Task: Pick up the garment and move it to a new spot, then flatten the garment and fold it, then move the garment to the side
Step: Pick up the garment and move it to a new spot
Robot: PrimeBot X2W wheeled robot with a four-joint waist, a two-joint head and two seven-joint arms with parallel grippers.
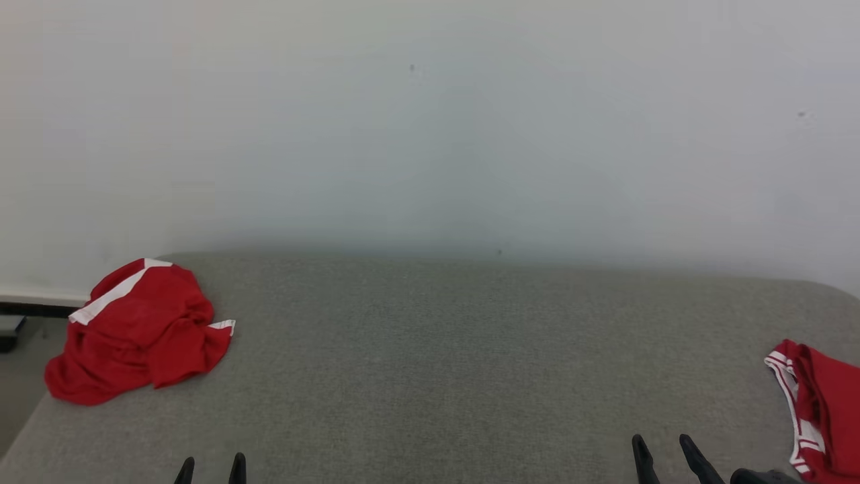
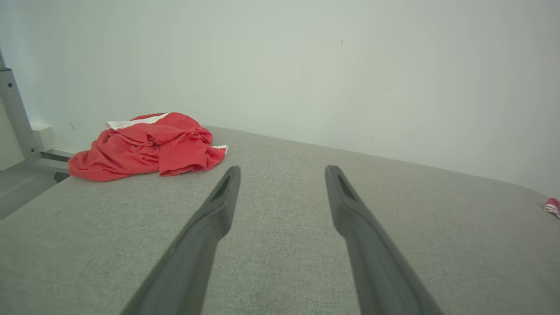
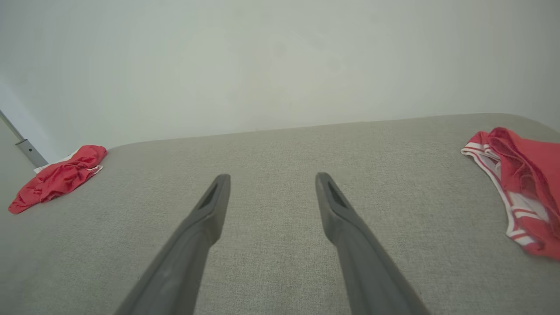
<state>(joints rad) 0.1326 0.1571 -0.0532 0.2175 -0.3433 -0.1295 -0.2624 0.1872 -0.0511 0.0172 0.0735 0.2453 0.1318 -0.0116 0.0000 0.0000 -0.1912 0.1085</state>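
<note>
A crumpled red garment (image 1: pixel 138 333) with a white band lies at the far left corner of the grey padded table (image 1: pixel 437 349); the left wrist view has it (image 2: pixel 146 146) ahead and to the left, and the right wrist view has it (image 3: pixel 57 177) far left. A second red garment (image 1: pixel 823 410) with white striped trim lies at the right edge, seen also in the right wrist view (image 3: pixel 523 183). My left gripper (image 1: pixel 211 464) (image 2: pixel 283 170) hangs open over bare cloth near the front. My right gripper (image 1: pixel 662 444) (image 3: pixel 272 176) is open too, just left of the striped garment. Neither touches anything.
A pale wall (image 1: pixel 430 121) rises right behind the table. The table's left edge drops to the floor (image 1: pixel 13 383), where a grey metal post (image 2: pixel 15 113) stands. A broad stretch of grey surface lies between the two garments.
</note>
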